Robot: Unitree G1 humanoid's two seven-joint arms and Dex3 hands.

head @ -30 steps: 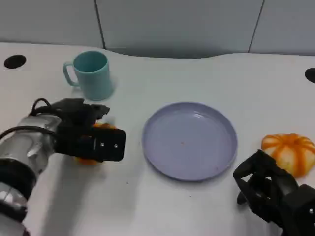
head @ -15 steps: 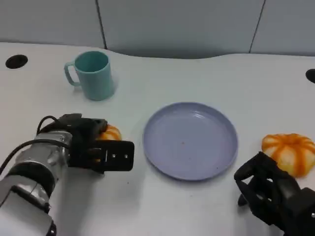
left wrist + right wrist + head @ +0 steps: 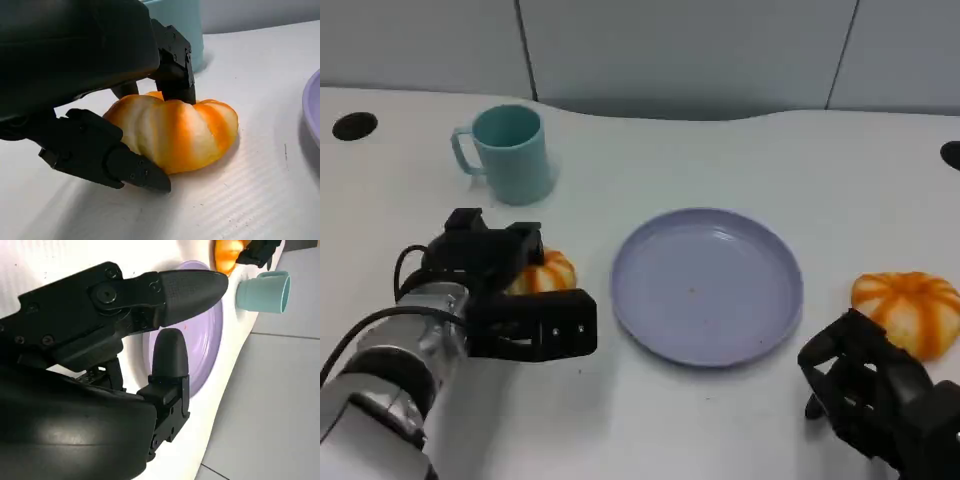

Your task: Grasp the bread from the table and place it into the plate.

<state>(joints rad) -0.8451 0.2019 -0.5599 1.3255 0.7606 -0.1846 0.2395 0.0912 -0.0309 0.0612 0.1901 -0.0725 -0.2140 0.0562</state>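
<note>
An orange-and-white ribbed bread [image 3: 550, 272] lies on the white table, left of the lilac plate [image 3: 705, 345]. My left hand [image 3: 515, 300] straddles it with fingers apart. In the left wrist view one finger [image 3: 175, 82] touches the far side of the bread [image 3: 175, 132], and the thumb [image 3: 125, 167] lies low along its near side. The bread still rests on the table. The plate has nothing on it. My right hand [image 3: 875, 400] hovers at the near right, holding nothing, its fingers [image 3: 185, 285] shut.
A second orange bread [image 3: 910, 308] lies right of the plate, just beyond my right hand. A teal mug [image 3: 510, 152] stands behind the left bread. Dark holes [image 3: 352, 125] mark the table's far corners. A grey wall runs behind.
My left hand has lowered around the bread, which now shows beyond its fingers. The right hand has stayed put.
</note>
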